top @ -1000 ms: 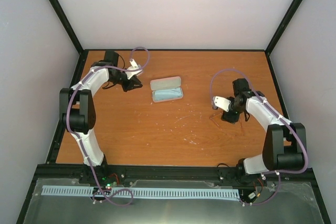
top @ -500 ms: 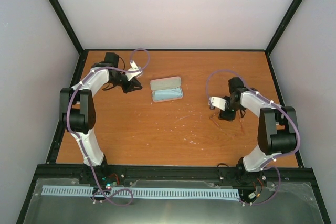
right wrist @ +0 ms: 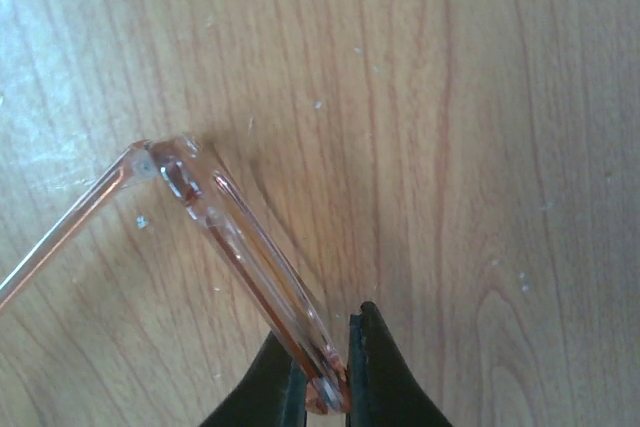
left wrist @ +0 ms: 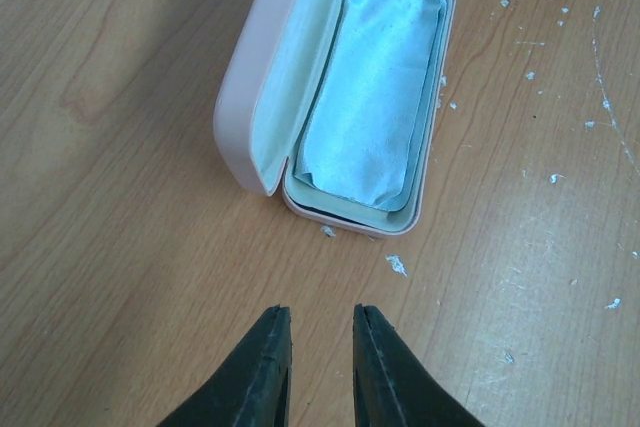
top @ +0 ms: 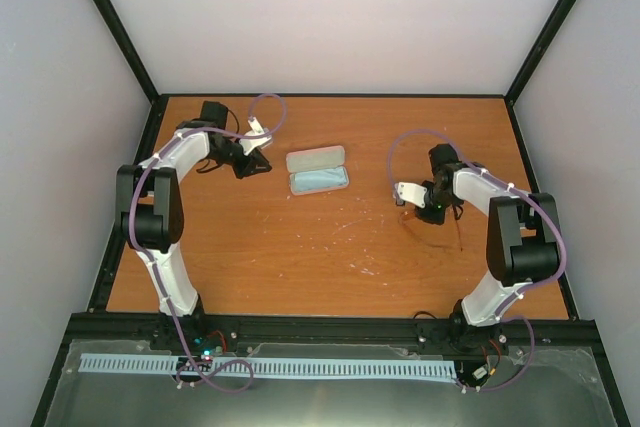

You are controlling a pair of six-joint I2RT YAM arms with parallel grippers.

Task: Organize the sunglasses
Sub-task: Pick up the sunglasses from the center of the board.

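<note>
Rose-clear sunglasses (right wrist: 240, 247) pinched tight in the right gripper (right wrist: 325, 387).
Over the last second it has edged nearer the open case (top: 316, 159), still to its right.

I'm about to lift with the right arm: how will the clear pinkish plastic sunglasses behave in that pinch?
The clear pinkish plastic sunglasses look thin, so probably light. The right gripper seems to pinch the frame near its middle, so they may pivot or swing. The open temple arm looks slender; it likely flexes and could snag.
</note>
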